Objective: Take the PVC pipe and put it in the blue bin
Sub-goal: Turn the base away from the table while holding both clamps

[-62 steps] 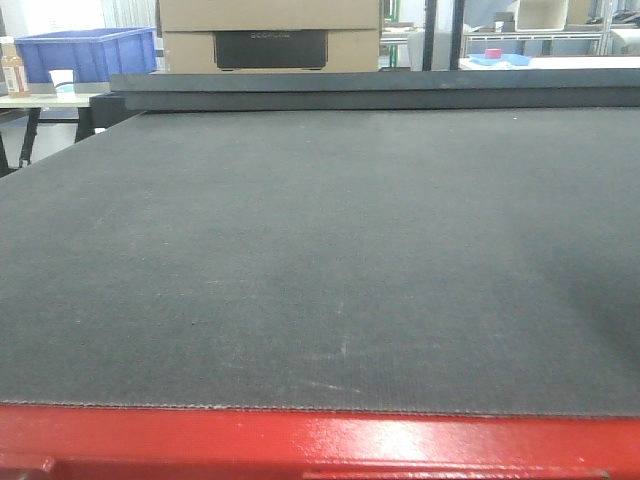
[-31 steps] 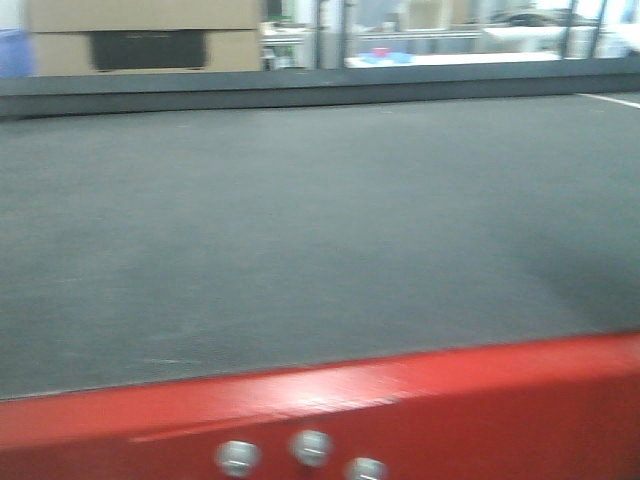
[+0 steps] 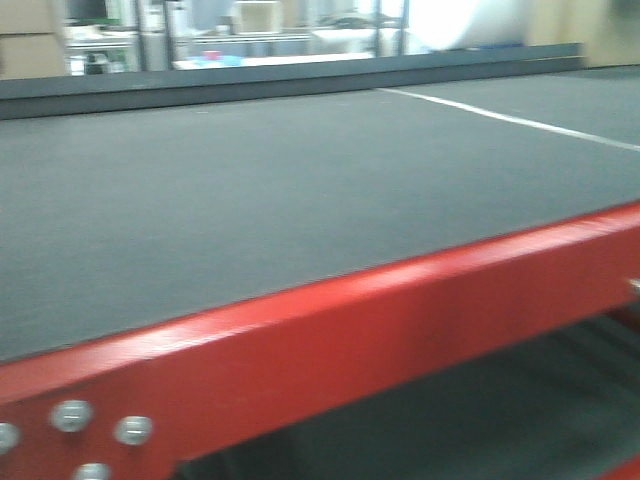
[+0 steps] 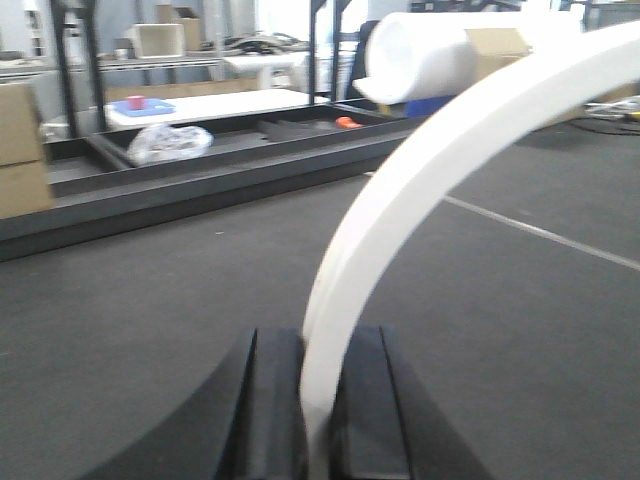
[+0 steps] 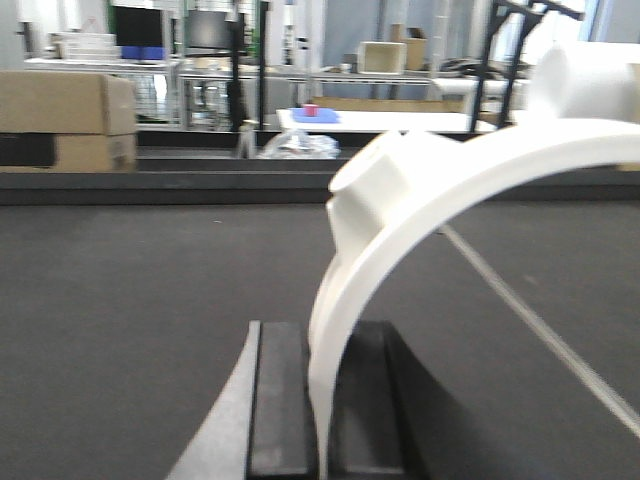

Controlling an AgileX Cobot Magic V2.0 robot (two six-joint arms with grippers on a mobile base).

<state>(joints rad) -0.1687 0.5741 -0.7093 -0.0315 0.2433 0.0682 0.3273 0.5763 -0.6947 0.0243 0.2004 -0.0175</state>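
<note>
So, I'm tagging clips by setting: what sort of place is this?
Probably a workshop or warehouse: a red-framed bench topped with a dark mat, cardboard boxes, and metal shelving behind.

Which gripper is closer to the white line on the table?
Right. The white line runs just right of the right gripper; it lies farther off to the right of the left gripper.

Your right gripper [image 5: 322, 400] has its two black fingers [image 5: 280, 400] closed on a curved white band [image 5: 480, 185], which arcs up and to the right. Below it you see a dark mat [image 5: 130, 270] crossed by a white line [image 5: 520, 310]. A cardboard box [image 5: 65, 105] stands far left.
</note>
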